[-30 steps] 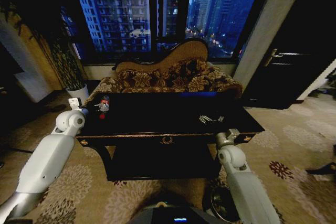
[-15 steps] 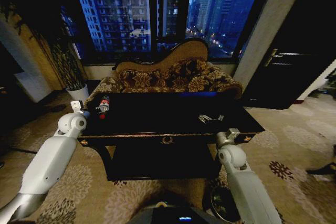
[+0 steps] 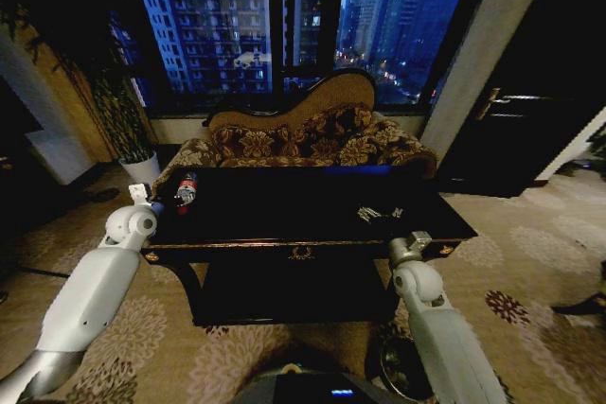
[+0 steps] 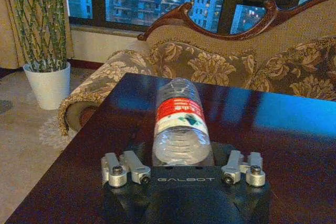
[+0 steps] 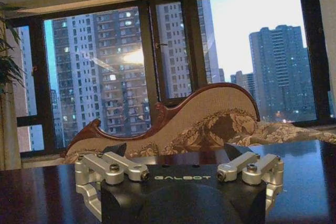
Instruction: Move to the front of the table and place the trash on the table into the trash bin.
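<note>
Bottle (image 4: 179,124) has stayed near the table's (image 3: 312,224) left far corner as the left gripper (image 4: 182,167) lowered around it, so a grasp looks close. It lies on its side between the spread fingers (image 4: 124,168), unclamped. The right gripper (image 5: 178,171) hovers open at the right front edge.

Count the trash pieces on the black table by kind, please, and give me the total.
Clear plastic bottle with red label: 1
Total: 1
</note>
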